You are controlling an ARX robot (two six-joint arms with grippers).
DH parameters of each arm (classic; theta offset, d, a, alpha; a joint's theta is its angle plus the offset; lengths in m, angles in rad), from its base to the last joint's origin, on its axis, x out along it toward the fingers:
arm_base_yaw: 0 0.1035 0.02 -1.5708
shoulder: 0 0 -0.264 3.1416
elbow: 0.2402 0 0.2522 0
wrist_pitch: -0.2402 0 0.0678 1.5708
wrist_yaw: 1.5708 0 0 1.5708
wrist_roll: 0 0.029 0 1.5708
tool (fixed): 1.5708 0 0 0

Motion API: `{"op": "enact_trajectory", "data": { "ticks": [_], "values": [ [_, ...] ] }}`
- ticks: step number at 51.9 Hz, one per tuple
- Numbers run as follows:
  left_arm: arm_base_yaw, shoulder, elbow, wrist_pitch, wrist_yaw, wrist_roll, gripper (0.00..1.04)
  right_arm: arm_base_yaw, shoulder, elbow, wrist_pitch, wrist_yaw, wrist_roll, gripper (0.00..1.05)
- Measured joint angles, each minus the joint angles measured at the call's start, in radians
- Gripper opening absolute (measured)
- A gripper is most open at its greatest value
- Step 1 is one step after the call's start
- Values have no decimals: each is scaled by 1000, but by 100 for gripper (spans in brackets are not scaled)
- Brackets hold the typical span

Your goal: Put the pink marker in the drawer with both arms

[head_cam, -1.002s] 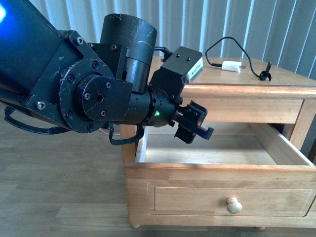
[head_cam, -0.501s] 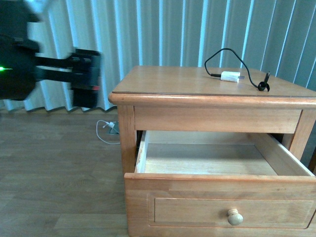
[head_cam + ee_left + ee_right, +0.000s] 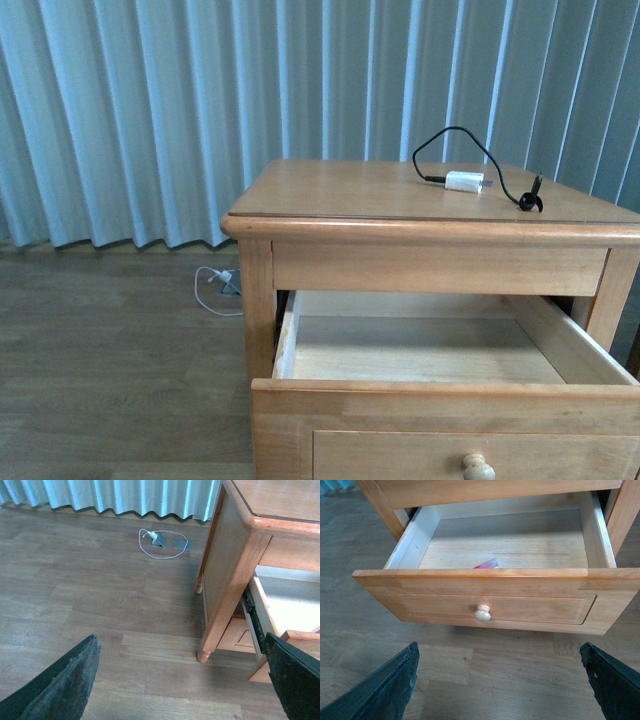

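Note:
The drawer (image 3: 440, 395) of the nightstand is pulled wide open, and its round knob (image 3: 482, 613) shows on the front panel. Inside it, just behind the front panel, lies the pink marker (image 3: 486, 564), mostly hidden by the panel's top edge. It cannot be seen in the front view. My right gripper (image 3: 498, 647) hangs open over the floor in front of the drawer, holding nothing. Beside the nightstand's left side, my left gripper (image 3: 180, 639) is open and empty above the floor. Neither arm shows in the front view.
A white charger plug (image 3: 465, 181) with a black cable lies on the nightstand top (image 3: 340, 190). A white cable (image 3: 162, 542) is coiled on the wooden floor near the pale vertical blinds (image 3: 150, 120). The nightstand's front left leg (image 3: 204, 656) stands close to my left gripper.
The left arm, which filled the front view by the open drawer a second ago, swung away to the left and has left that view. The drawer stays open.

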Motion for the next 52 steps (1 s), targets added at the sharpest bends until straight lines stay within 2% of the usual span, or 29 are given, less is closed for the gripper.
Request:
{"op": "enact_trajectory", "data": {
  "ticks": [15, 18, 20, 23, 27, 31, 33, 36, 37, 52],
  "values": [
    [8, -25, -15, 13, 17, -9, 97, 0, 0, 0, 0, 0, 0, 96],
    [41, -39, -71, 150, 125, 48, 85, 0, 0, 0, 0, 0, 0, 96],
    [58, -61, -98, 188, 162, 75, 76, 0, 0, 0, 0, 0, 0, 96],
    [87, -105, -128, 190, 192, 98, 60, 0, 0, 0, 0, 0, 0, 96],
    [109, -137, -150, 179, 212, 107, 46, 0, 0, 0, 0, 0, 0, 96],
    [136, -187, -176, 153, 238, 113, 27, 0, 0, 0, 0, 0, 0, 96],
    [174, -209, -184, 139, 303, 117, 19, 0, 0, 0, 0, 0, 0, 96],
    [214, -231, -193, 127, 335, 120, 11, 0, 0, 0, 0, 0, 0, 96],
    [233, -245, -197, 119, 339, 119, 4, 0, 0, 0, 0, 0, 0, 96],
    [246, -362, -238, 44, 345, 121, 4, 0, 0, 0, 0, 0, 0, 96]
  ]
}}
